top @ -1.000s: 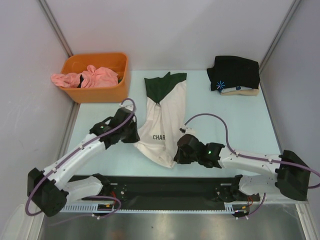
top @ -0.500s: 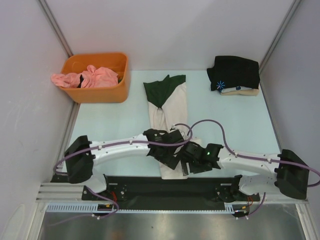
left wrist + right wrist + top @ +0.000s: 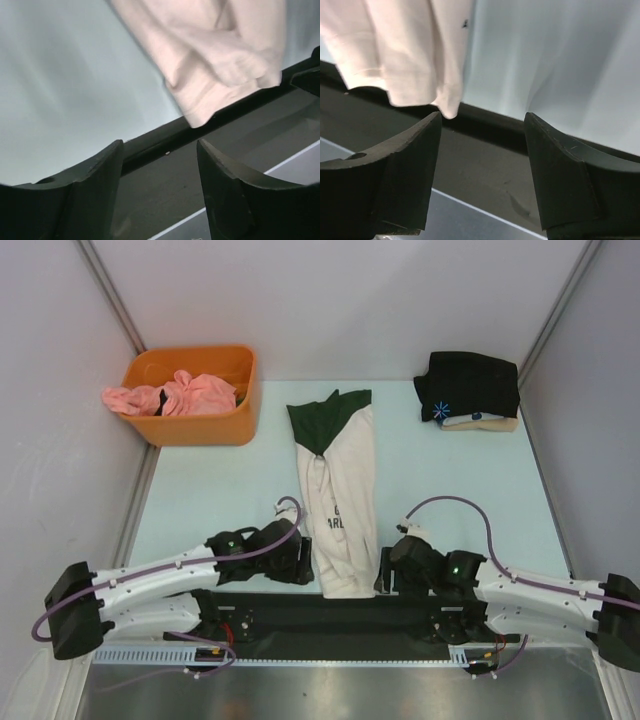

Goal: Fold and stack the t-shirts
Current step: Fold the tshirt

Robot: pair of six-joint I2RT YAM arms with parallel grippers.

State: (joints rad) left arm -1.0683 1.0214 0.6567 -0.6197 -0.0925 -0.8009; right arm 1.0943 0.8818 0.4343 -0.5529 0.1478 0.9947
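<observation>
The cream t-shirt (image 3: 340, 510) with dark green sleeves lies as a long narrow strip down the middle of the table, green end far, hem at the near edge. My left gripper (image 3: 300, 565) is just left of the hem and my right gripper (image 3: 385, 575) just right of it. Both are open and empty. In the left wrist view the gripper (image 3: 159, 150) hangs over the black strip, with the hem (image 3: 215, 75) ahead to the right. In the right wrist view the gripper (image 3: 482, 120) has the hem (image 3: 405, 50) ahead to the left. A folded black t-shirt (image 3: 470, 385) rests on a beige one (image 3: 490, 423) at the far right.
An orange bin (image 3: 200, 425) at the far left holds crumpled pink t-shirts (image 3: 175, 395). A black strip (image 3: 330, 610) runs along the table's near edge, under both grippers. Grey walls close in the left, back and right sides.
Both grippers were shut on the cream shirt and have opened and let it go. The shirt went from spread out to a narrow strip. Both arms drew back beside the hem.
</observation>
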